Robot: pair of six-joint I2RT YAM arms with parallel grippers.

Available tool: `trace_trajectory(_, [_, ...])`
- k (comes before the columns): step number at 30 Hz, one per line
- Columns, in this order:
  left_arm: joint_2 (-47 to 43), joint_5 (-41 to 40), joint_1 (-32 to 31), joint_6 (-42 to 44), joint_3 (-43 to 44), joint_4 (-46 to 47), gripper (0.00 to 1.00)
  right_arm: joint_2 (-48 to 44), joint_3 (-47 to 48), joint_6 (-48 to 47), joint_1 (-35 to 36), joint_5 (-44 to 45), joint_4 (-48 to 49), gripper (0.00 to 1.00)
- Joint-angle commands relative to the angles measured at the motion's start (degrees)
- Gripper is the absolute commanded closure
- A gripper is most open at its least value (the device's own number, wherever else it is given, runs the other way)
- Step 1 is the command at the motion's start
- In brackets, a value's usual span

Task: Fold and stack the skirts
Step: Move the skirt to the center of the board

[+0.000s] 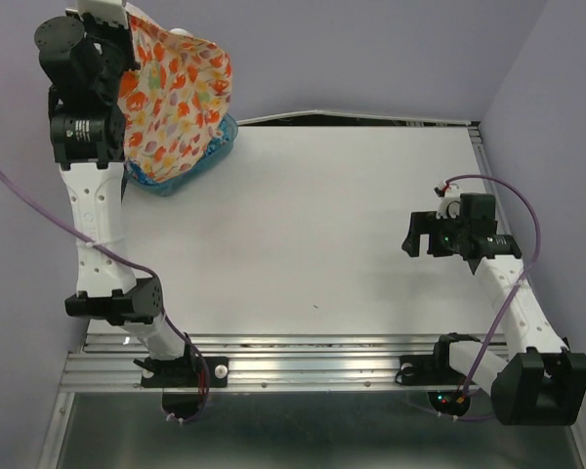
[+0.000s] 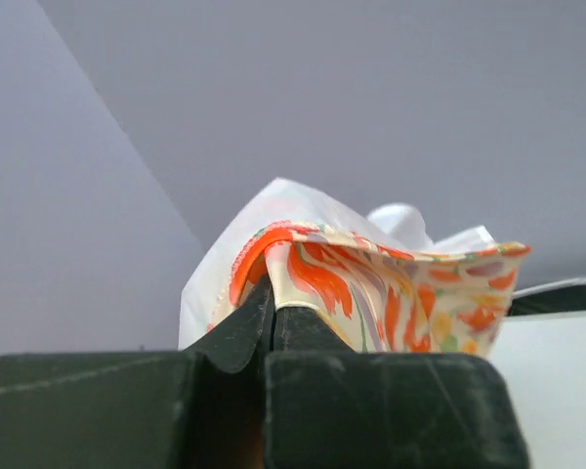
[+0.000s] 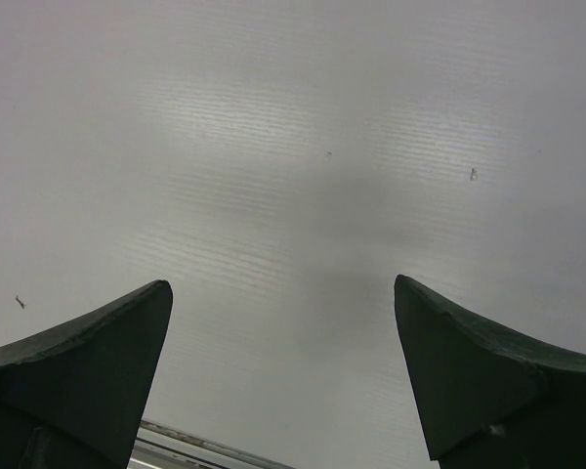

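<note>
The cream-yellow skirt (image 1: pixel 176 93) with orange-red flowers hangs from my left gripper (image 1: pixel 127 29), raised high at the far left above the blue basket (image 1: pixel 210 156). In the left wrist view the gripper (image 2: pixel 271 285) is shut on a fold of that skirt (image 2: pixel 391 293). The bright blue skirt is hidden. My right gripper (image 1: pixel 422 234) hovers open and empty over the white table at the right. In the right wrist view the gripper (image 3: pixel 283 293) shows wide-apart fingers above bare table.
The translucent blue basket sits at the table's far left corner, mostly covered by the hanging skirt. The white table (image 1: pixel 313 225) spans the middle. A metal rail (image 1: pixel 303 366) runs along the near edge. Purple walls close in the back and right.
</note>
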Motion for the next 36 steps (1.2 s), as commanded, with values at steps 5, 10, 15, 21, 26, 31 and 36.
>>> trace_trajectory(5, [-11.9,13.13,-5.13,-2.95,-6.97,1.65,1.0,-2.88,2.06,0.2,-0.28,-1.33,1.89,0.0])
trace_trajectory(10, [-18.32,15.61,-12.16,-0.76,-21.64,-1.6,1.0,-3.32,2.06,0.2,-0.28,-1.86,1.89,0.0])
trace_trajectory(15, [-21.49,9.9,-20.86,1.97,-37.29,-3.19,1.0,-2.71,2.5,0.11,-0.28,-1.86,1.72,0.0])
trace_trajectory(21, [-22.03,-3.88,-32.82,1.36,-46.71,1.37,1.0,-0.86,3.64,0.28,-0.28,-0.99,1.8,0.0])
trace_trajectory(26, [-16.06,-23.49,-35.82,-1.71,-45.32,7.44,1.0,1.33,5.31,0.55,-0.28,0.6,1.8,0.0])
trace_trajectory(31, [-10.79,-25.98,-36.95,0.29,-38.9,8.33,1.0,1.78,7.07,0.37,-0.81,1.13,1.28,0.0])
trace_trajectory(36, [-6.21,-19.48,-42.66,1.8,-38.18,2.36,1.0,3.53,10.76,-0.42,-1.33,0.51,-0.57,0.0])
